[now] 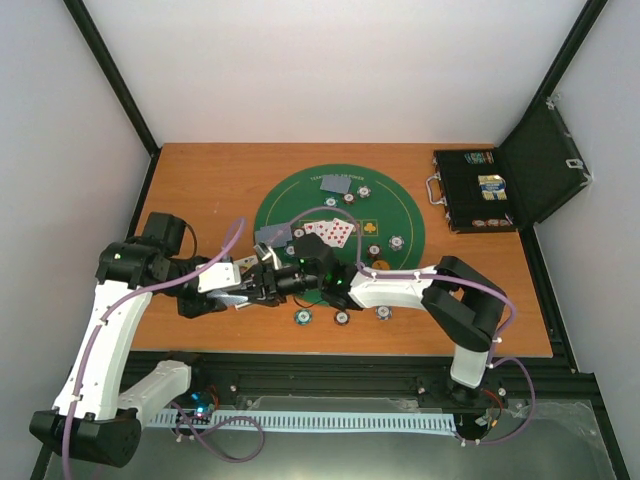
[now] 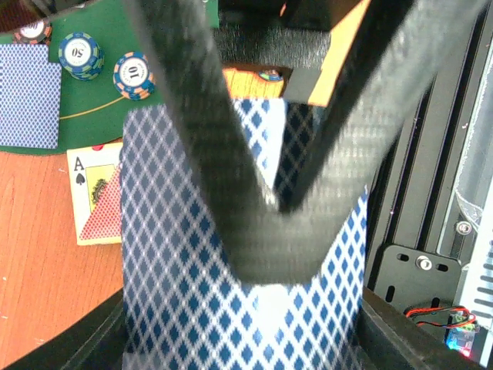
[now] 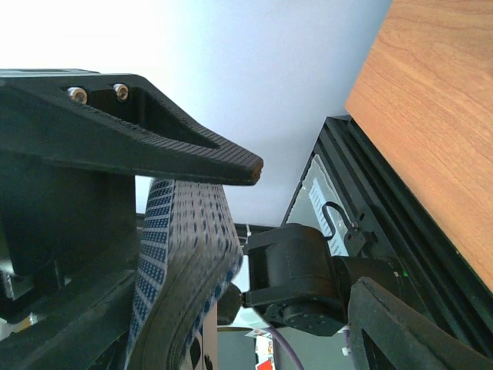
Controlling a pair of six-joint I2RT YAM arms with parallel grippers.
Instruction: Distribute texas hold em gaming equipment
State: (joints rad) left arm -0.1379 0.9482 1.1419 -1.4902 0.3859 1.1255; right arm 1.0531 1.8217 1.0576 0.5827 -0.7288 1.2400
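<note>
My left gripper (image 1: 219, 294) (image 2: 259, 308) hovers over the table's near left part, shut on a stack of blue diamond-backed playing cards (image 2: 177, 270) (image 3: 181, 239). My right gripper (image 1: 274, 280) (image 3: 300, 231) reaches in from the right. Its jaws stand apart on either side of the cards' free end. One black finger (image 2: 262, 223) lies across the top card, and the cards bow under the upper finger (image 3: 192, 154). On the green mat (image 1: 290, 195) lie face-down cards (image 1: 335, 184), a fan of face-up cards (image 1: 330, 232) and striped poker chips (image 1: 399, 243).
A black hinged case (image 1: 480, 190) stands open at the back right. More chips (image 1: 342, 318) sit along the mat's near edge. An ace of spades (image 2: 92, 193) lies face up on the wood below the left gripper. The black frame rail (image 1: 350, 365) runs along the near table edge.
</note>
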